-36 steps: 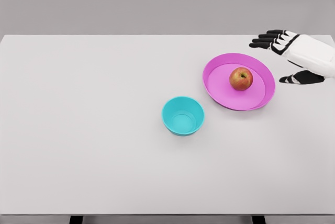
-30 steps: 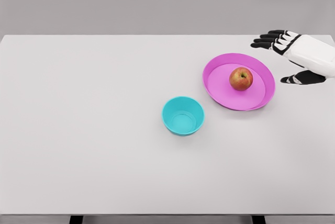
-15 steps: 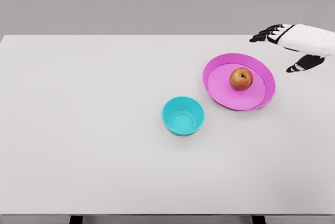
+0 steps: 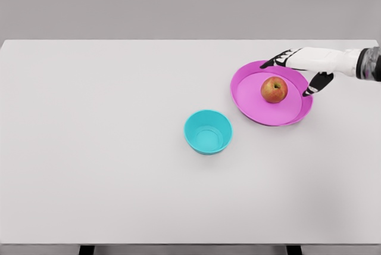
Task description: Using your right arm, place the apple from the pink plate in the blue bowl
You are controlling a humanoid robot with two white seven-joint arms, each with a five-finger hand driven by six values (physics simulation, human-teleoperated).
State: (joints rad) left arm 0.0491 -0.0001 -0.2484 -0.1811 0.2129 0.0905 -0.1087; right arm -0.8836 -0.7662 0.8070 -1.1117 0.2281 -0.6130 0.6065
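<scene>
Red apple (image 4: pixel 274 89) sits on pink plate (image 4: pixel 271 92), just left of right robot hand (image 4: pixel 300 67) (fingers spread wide, holding nothing); blue bowl (image 4: pixel 208 131) further left.

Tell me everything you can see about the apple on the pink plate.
The apple is round, red with yellowish patches, its dark stem dimple facing up. It sits upright on the pink plate, right of centre. The open right hand reaches over the plate's far rim beside it, not visibly touching it.
</scene>
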